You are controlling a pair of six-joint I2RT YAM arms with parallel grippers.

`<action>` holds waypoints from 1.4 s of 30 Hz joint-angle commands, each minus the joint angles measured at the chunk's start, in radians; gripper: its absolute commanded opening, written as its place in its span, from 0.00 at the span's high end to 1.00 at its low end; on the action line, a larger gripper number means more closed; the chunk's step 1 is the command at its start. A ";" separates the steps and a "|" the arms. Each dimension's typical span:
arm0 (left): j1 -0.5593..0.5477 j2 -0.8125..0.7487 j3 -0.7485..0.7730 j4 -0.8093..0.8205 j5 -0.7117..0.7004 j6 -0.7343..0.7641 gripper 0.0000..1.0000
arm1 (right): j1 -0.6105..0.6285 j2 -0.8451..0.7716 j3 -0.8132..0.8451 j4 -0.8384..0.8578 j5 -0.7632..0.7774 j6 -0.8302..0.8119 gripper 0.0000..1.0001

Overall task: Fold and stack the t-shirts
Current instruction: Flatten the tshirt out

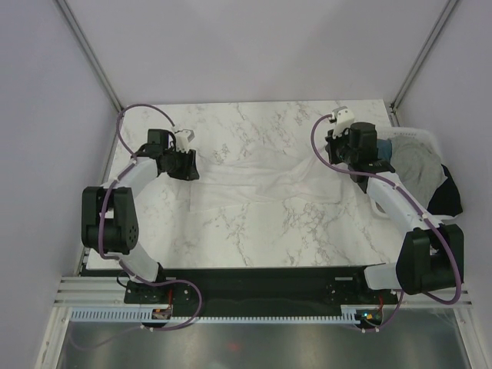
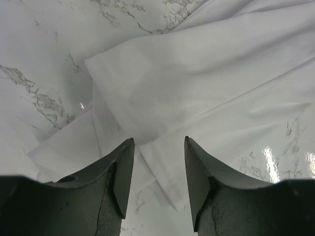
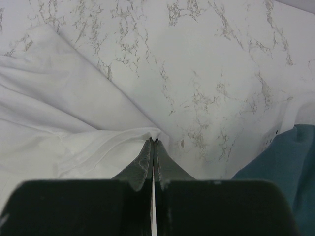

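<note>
Two arms reach from the near edge of the marble table (image 1: 261,238) to either end of the white t-shirt (image 1: 261,181), which lies crumpled in a long band across the middle of the slab.

From overhead, neither set of fingers can be read, because each wrist covers its own end of the cloth. The wrist cameras settle it. The left gripper (image 2: 158,147) stands spread, with nothing between its fingers. A sleeve and layered folds of the shirt lie flat on the marble just beyond and beneath it. The right gripper (image 3: 153,142) has its fingers pressed together, and the shirt's hemmed edge is drawn up into their tips, so it looks pinched there.

Bare marble runs on past that edge. At the lower right of the right wrist view shows a teal t-shirt (image 3: 280,162).

Only the overhead view shows the rest. A white bin (image 1: 411,132) sits off the table's right side, holding a grey t-shirt (image 1: 415,165), with a black t-shirt (image 1: 446,196) draped over its rim. The right forearm crosses in front of the bin and hides its left wall.
</note>
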 commanded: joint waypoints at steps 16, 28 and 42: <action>0.006 -0.015 -0.017 0.015 -0.007 -0.026 0.47 | -0.002 -0.024 -0.025 0.043 -0.006 -0.002 1.00; 0.006 0.032 -0.011 0.012 -0.009 -0.030 0.47 | -0.002 -0.038 -0.028 0.045 0.009 -0.011 1.00; 0.008 0.049 -0.012 0.003 -0.038 -0.023 0.47 | -0.003 -0.043 -0.031 0.051 0.012 -0.013 1.00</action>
